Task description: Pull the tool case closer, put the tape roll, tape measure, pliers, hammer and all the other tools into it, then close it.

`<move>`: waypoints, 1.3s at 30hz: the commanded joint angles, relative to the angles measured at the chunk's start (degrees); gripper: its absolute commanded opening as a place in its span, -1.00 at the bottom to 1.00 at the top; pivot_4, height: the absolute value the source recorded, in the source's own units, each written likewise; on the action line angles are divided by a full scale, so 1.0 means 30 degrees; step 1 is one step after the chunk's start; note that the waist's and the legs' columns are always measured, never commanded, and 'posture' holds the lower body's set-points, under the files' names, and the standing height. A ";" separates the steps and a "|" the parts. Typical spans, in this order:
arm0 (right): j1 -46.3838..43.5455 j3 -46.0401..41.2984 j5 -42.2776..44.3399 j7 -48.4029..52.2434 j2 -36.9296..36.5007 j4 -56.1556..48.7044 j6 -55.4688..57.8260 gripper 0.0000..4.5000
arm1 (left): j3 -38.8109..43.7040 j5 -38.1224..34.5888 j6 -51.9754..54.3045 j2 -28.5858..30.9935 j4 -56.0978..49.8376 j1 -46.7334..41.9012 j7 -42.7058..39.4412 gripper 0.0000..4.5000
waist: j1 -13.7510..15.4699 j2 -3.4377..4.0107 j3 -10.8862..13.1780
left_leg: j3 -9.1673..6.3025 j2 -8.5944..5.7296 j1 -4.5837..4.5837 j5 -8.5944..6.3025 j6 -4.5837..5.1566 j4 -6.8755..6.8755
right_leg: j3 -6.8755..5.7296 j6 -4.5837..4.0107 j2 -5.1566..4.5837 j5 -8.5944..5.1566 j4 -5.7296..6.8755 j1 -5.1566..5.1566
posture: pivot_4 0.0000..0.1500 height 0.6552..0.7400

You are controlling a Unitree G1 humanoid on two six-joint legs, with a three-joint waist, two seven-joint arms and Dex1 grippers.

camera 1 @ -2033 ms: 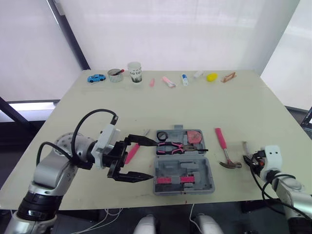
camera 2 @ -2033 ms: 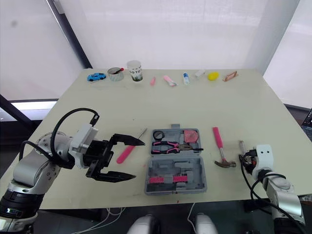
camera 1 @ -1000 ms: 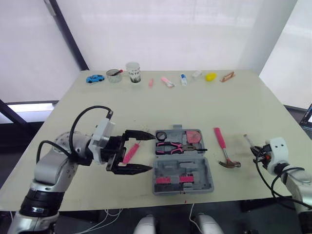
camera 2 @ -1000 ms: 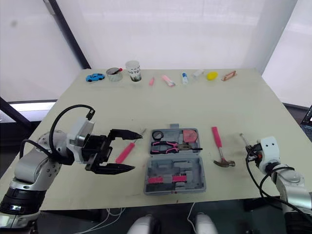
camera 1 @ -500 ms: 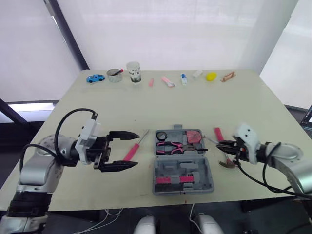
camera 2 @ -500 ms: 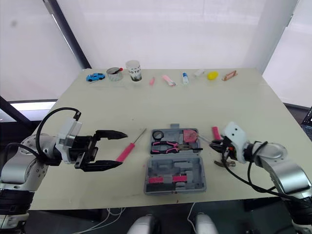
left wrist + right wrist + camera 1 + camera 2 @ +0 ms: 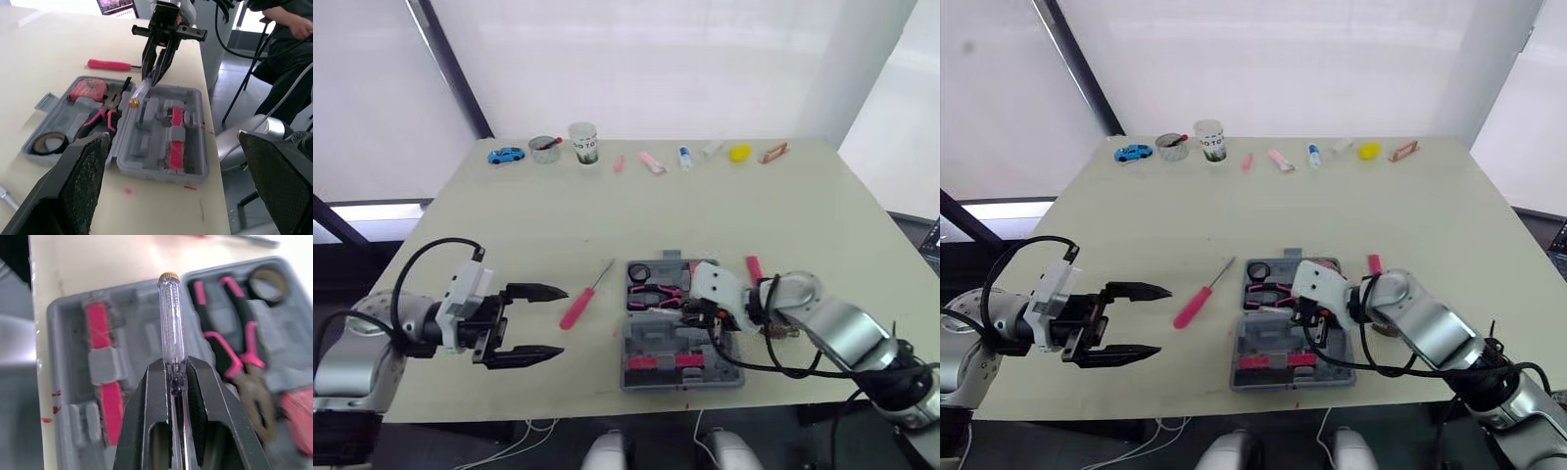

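A clear-handled screwdriver (image 7: 171, 318) is gripped by its shaft in the right tool (image 7: 173, 366), held above the open tool case (image 7: 68, 318), roughly along its hinge.

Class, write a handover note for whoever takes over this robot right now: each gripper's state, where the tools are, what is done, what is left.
Left gripper: open, hovering above the table, left of the pink screwdriver.
Right gripper: shut on the clear screwdriver, above the open tool case.
Done: tape roll, tape measure and pliers lie in the case.
To do: seat the clear screwdriver, pack the pink screwdriver and the hammer, both on the table beside the case, then close it.
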 commanded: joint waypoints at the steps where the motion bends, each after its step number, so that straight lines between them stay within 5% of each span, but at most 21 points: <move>1: -0.0991 0.1325 -0.1548 -0.0096 0.0545 0.0733 -0.0663 -0.98 | 0.0513 -0.0095 -0.0388 0.0383 0.0178 -0.0197 -0.0877 1.00 | -0.0026 -0.0001 -0.0001 | 0.0002 -0.0001 0.0000 0.0000 0.0000 0.0001 | 0.0000 0.0000 -0.0002 0.0000 0.0002 0.0000 | 1.00 1.00; 10: -0.2472 0.3525 -0.4452 0.0270 0.2235 0.3656 -0.2225 -0.98 | 0.0086 -0.0112 0.0011 0.0272 0.0171 -0.0740 -0.0603 1.00 | -0.0081 -0.0006 -0.0003 | 0.0012 -0.0002 -0.0003 0.0000 -0.0001 0.0003 | -0.0009 0.0036 0.0003 0.0022 0.0017 -0.0010 | 1.00 1.00; 35: -0.1543 0.3376 -0.6433 0.0676 0.4244 0.5175 -0.4107 -0.98 | -0.0132 -0.0069 0.0239 0.0210 0.0120 -0.0908 -0.0433 1.00 | -0.0162 -0.0004 -0.0002 | 0.0012 0.0015 0.0012 0.0001 -0.0003 0.0002 | -0.0014 0.0039 0.0015 0.0026 0.0041 -0.0011 | 1.00 1.00; 36: -0.1531 0.3284 -0.6509 0.0621 0.4248 0.5205 -0.4258 -0.56 | -0.0132 -0.0075 0.0255 0.0206 0.0104 -0.0899 -0.0425 1.00 | -0.0158 -0.0004 -0.0002 | 0.0013 0.0014 0.0012 0.0001 -0.0003 0.0003 | -0.0014 0.0039 0.0015 0.0026 0.0041 -0.0011 | 1.00 1.00; 39: -0.1541 0.2661 -0.6778 0.0151 0.4259 0.5274 -0.5007 0.00 | -0.0097 -0.0134 0.0325 0.0194 0.0031 -0.0826 -0.0426 1.00 | -0.0158 0.0001 0.0001 | 0.0013 0.0016 0.0011 0.0001 -0.0003 0.0003 | -0.0014 0.0039 0.0015 0.0026 0.0040 -0.0011 | 1.00 1.00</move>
